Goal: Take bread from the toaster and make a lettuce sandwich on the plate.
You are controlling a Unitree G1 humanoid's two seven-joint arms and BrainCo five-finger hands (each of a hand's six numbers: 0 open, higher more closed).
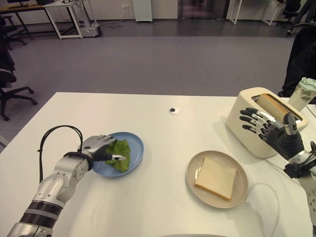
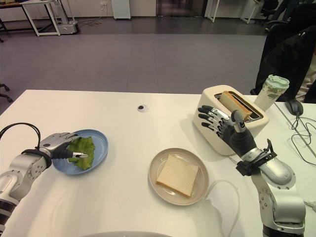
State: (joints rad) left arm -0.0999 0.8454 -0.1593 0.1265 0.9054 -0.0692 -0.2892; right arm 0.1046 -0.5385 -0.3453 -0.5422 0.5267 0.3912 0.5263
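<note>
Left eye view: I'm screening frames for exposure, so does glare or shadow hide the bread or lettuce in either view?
Left eye view: table bright, no glare over the bread slice; a soft shadow under its plate. Right eye view: lettuce evenly lit, partly covered by the left hand, not by shadow.

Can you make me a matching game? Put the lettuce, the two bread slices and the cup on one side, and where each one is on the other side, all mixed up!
Things
1. green lettuce leaf
2. flat slice of white bread
3. tan slice of bread
4. pale cup with a lid

Places
A. standing in the slot of the cream toaster
B. on the table beside the toaster, on its right
C. on the round blue plate
D. on the round beige plate

Right pairs: 1-C, 2-D, 3-A, 4-B.
</note>
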